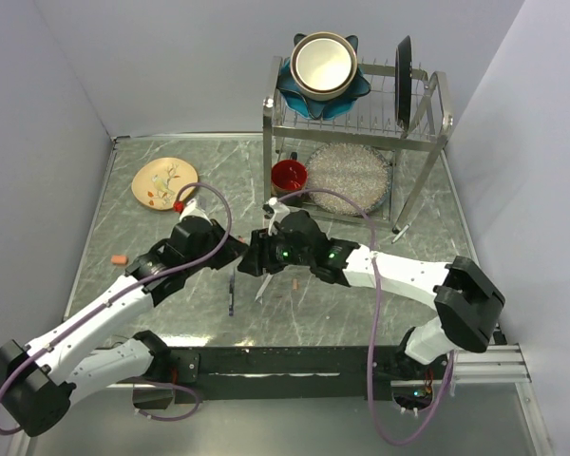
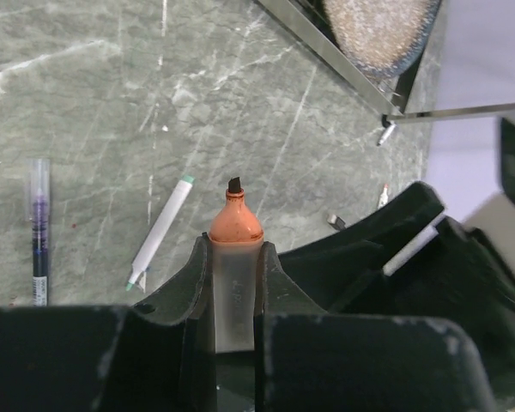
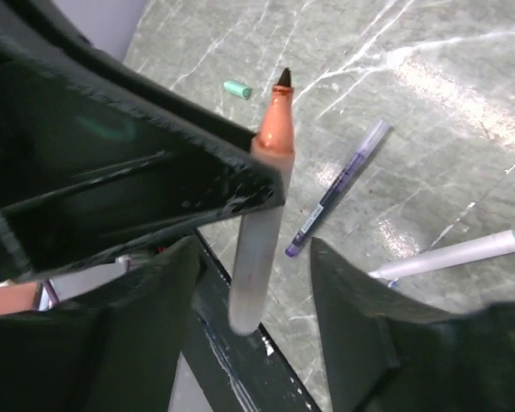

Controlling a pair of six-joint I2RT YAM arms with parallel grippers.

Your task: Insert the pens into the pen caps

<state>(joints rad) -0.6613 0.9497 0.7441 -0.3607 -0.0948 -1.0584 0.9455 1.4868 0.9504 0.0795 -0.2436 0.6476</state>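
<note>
My left gripper (image 2: pixel 234 249) is shut on a grey-white pen (image 2: pixel 235 283) whose orange tip and black nib stick out ahead of the fingers. My right gripper (image 3: pixel 253 249) stands open, its jaws on either side of that pen's (image 3: pixel 262 249) rear end with a gap on both sides. In the top view the two grippers meet over the middle of the table (image 1: pixel 250 256). On the table lie a dark purple pen (image 3: pixel 339 189) and a white pen with teal ends (image 3: pixel 463 253). A teal pen cap (image 3: pixel 237 88) lies farther off. An orange pen cap (image 1: pixel 120 258) lies near the table's left edge.
A metal dish rack (image 1: pixel 427 133) at the back holds bowls and a dark plate. Under it sit a red cup (image 1: pixel 289 175) and a glittery plate (image 1: pixel 349 171). A beige plate (image 1: pixel 164 180) lies at the back left.
</note>
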